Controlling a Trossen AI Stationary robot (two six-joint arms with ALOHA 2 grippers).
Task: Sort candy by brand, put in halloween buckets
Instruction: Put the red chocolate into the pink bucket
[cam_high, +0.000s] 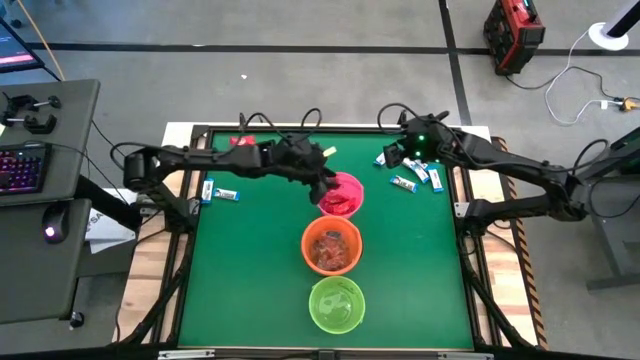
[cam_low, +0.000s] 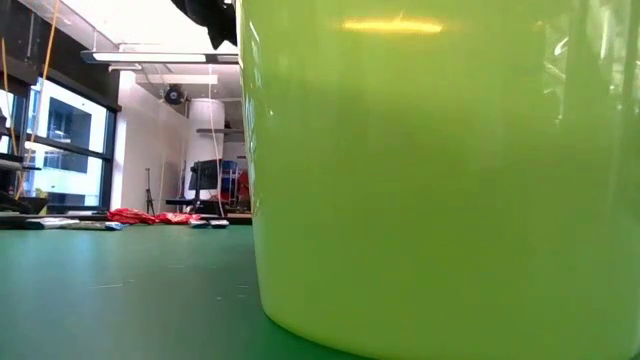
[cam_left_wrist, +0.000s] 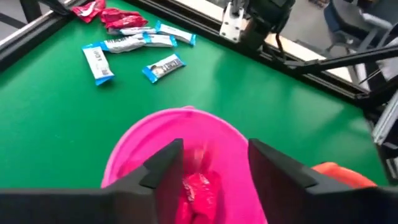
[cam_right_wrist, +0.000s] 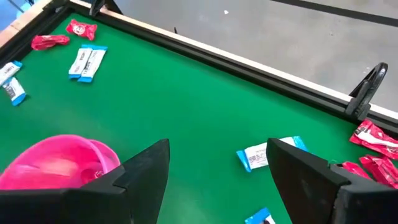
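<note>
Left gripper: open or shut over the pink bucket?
Open. The left gripper hangs over the pink bucket, fingers apart, red candy lying below between them.

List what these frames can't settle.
- Low view: the green bucket fills most of the picture and hides the other buckets and both grippers.
- High view: wrapper brands are too small to read; the left gripper covers part of the pink bucket.
- Left wrist view: the orange bucket is mostly hidden behind the left fingers.
- Right wrist view: the right fingers hide the candy nearest them.

Green table mat (cam_high: 250, 270), keyboard (cam_high: 22, 166), mouse (cam_high: 52, 222), red case (cam_high: 513, 33)
</note>
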